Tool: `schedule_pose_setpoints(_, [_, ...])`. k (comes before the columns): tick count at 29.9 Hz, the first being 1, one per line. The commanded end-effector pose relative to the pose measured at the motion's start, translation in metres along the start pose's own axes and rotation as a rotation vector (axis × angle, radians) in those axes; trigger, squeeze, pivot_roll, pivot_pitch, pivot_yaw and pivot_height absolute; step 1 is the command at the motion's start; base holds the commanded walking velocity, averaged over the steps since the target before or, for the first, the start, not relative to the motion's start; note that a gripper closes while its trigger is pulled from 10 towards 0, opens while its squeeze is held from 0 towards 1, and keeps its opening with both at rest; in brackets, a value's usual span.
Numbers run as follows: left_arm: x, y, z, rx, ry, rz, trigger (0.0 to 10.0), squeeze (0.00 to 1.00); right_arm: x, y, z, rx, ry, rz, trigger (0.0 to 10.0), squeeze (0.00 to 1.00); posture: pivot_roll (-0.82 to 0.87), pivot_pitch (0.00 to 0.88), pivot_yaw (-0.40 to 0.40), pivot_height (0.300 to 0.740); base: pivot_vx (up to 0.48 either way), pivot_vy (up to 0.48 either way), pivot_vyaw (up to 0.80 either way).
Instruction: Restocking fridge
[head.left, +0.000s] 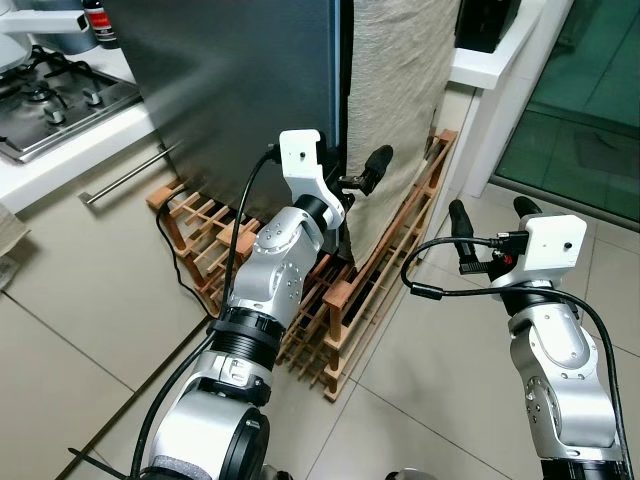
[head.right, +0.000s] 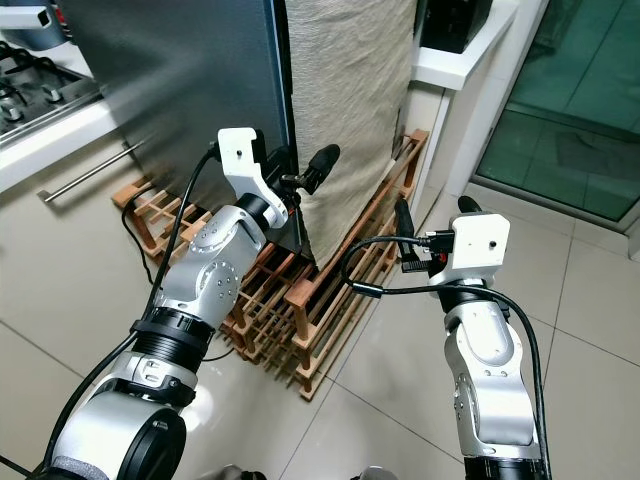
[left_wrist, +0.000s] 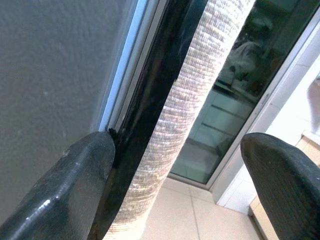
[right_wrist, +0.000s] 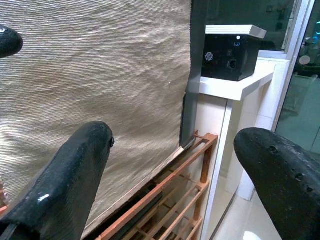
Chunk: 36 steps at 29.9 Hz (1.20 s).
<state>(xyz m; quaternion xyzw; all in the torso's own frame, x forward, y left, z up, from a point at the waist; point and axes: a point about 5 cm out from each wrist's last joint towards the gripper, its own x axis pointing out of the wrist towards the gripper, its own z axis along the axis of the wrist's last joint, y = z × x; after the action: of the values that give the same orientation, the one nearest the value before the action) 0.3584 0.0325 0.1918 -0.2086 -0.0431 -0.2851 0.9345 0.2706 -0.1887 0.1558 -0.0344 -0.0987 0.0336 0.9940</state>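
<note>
Left eye view: the left arm reaches forward and up; the left gripper (head.left: 362, 175) sits at the front corner edge of the dark grey fridge (head.left: 230, 90), fingers spread apart, one against the edge, one out in the air.
Left eye view, right side: the right arm is bent upward, wrist raised; the right gripper (head.left: 492, 215) hangs open over bare floor tiles (head.left: 440, 360), apart from the fridge.
Right eye view: a woven beige cloth (head.right: 350, 110) covers the fridge's side; a wooden rack (head.right: 330, 290) lies on the floor at its foot, under the left forearm. White surface (head.right: 470, 60) with a black box (head.right: 450, 25) stands beyond, a glass door (head.right: 580, 110) to the right.
Left wrist view: one finger (left_wrist: 65, 185) touches the black seam of the fridge edge; the other stands well off, empty gap between.
Right wrist view: both fingers (right_wrist: 65, 185) wide, holding nothing, facing the cloth and the rack's end.
</note>
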Motion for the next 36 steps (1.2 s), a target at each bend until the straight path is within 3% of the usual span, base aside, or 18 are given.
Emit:
schedule_pose_setpoints(1, [0.022, -0.055, 0.015, -0.055, -0.065, -0.166, 10.0, 0.00, 0.002, 0.003, 0.002, 0.012, 0.000, 0.015, 10.0, 0.00, -0.19, 0.043, 0.083, 0.740, 0.000, 0.000, 0.00])
schedule_pose_setpoints(8, [0.028, -0.073, 0.008, -0.031, -0.029, -0.257, 10.0, 0.00, 0.005, 0.007, 0.002, 0.018, 0.003, 0.037, 10.0, 0.00, -0.19, 0.038, 0.085, 0.740, 0.000, 0.000, 0.00])
schedule_pose_setpoints(16, [0.022, -0.106, 0.005, -0.213, -0.036, -0.455, 10.0, 0.00, 0.003, 0.010, -0.001, 0.031, 0.012, 0.031, 10.0, 0.00, -0.20, 0.038, 0.087, 0.740, 0.000, 0.000, 0.00])
schedule_pose_setpoints(24, [0.015, -0.121, 0.007, -0.282, -0.044, -0.584, 10.0, 0.00, 0.003, 0.011, -0.002, 0.037, 0.016, 0.028, 10.0, 0.00, -0.21, 0.038, 0.090, 0.740, 0.000, 0.000, 0.00])
schedule_pose_setpoints(26, [0.009, -0.127, 0.012, -0.304, -0.058, -0.662, 10.0, 0.00, 0.002, 0.010, -0.003, 0.039, 0.018, 0.023, 10.0, 0.00, -0.20, 0.040, 0.090, 0.740, 0.000, 0.000, 0.00])
schedule_pose_setpoints(33, [0.003, -0.127, 0.017, -0.295, -0.063, -0.712, 10.0, 0.00, 0.002, 0.009, -0.005, 0.038, 0.027, 0.019, 10.0, 0.00, -0.19, 0.040, 0.086, 0.740, 0.000, 0.000, 0.00])
schedule_pose_setpoints(36, [0.006, -0.107, 0.023, -0.189, -0.081, -0.610, 10.0, 0.00, 0.005, 0.010, -0.004, 0.039, 0.017, 0.011, 10.0, 0.00, -0.19, 0.039, 0.085, 0.740, 0.000, 0.000, 0.00])
